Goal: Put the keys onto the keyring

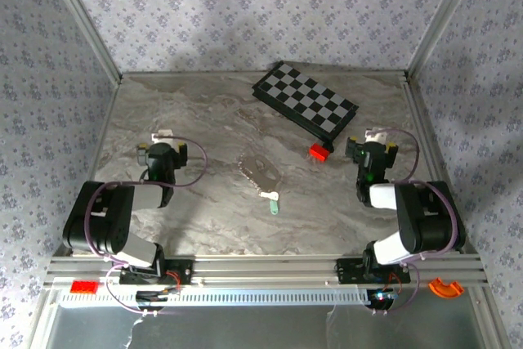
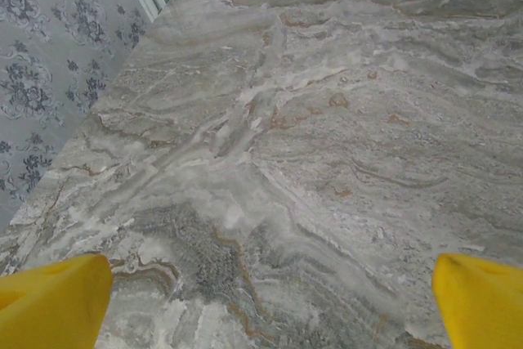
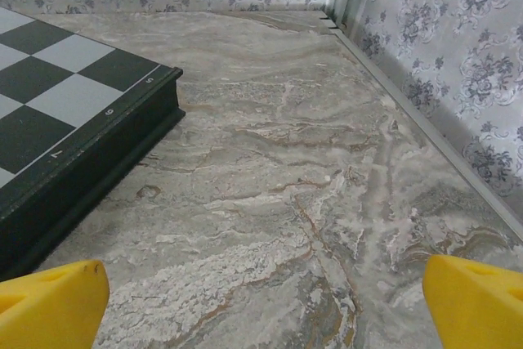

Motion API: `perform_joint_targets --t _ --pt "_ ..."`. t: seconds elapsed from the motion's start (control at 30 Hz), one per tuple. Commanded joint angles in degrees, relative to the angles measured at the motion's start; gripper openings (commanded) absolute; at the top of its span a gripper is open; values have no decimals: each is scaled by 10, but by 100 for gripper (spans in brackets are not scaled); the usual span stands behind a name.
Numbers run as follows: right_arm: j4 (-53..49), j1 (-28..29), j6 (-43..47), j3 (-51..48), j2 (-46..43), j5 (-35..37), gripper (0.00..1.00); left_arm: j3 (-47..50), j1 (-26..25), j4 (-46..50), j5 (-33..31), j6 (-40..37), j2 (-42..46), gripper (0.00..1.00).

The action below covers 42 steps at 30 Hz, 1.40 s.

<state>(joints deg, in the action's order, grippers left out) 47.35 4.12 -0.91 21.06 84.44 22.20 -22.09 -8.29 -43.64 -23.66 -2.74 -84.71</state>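
The keyring, a thin grey oval wire loop, lies flat near the middle of the marble table. Just in front of it lies a pale mint-green key with a small whitish-silver key touching its far end. My left gripper hangs over the left of the table, well away from them. Its yellow fingertips stand wide apart over bare marble, so the left gripper is open and holds nothing. My right gripper is at the right, also open, with bare marble between its fingertips.
A black-and-white chessboard lies at the back, its dark edge to the left of my right gripper. A small red block sits in front of it. An orange C-shaped piece and a red brick rest on the near rail.
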Motion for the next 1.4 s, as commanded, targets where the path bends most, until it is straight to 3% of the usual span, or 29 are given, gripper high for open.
perform_joint_targets --t 0.0,0.1,0.17,0.27,0.3,0.33,0.37,0.43,0.5,0.53,1.37 --pt "-31 -11 5 20 10 -35 100 -10 21 -30 29 19 -3 100" --pt "-20 -29 0 15 16 -90 100 -16 24 -19 36 22 -4 100" --pt "35 -34 4 -1 31 -72 100 -19 30 -14 47 25 -6 100" --pt "22 -34 3 2 29 -69 100 -10 61 -29 87 52 -16 100" --pt "32 -34 4 0 32 -67 100 6 66 -106 82 52 -47 100" --pt "36 -34 4 -2 34 -63 100 7 61 -101 76 53 -45 100" --pt "37 -33 4 -3 34 -62 100 -6 61 -37 78 59 -27 100" --pt "39 -33 4 -3 34 -62 100 7 61 -99 78 50 -46 100" --pt "39 -33 4 -4 34 -61 100 -3 62 -50 82 54 -32 100" --pt "40 -32 4 -4 35 -60 100 2 62 -80 82 51 -40 100" --pt "47 -32 6 -7 36 -66 100 -2 61 -61 82 54 -34 100"
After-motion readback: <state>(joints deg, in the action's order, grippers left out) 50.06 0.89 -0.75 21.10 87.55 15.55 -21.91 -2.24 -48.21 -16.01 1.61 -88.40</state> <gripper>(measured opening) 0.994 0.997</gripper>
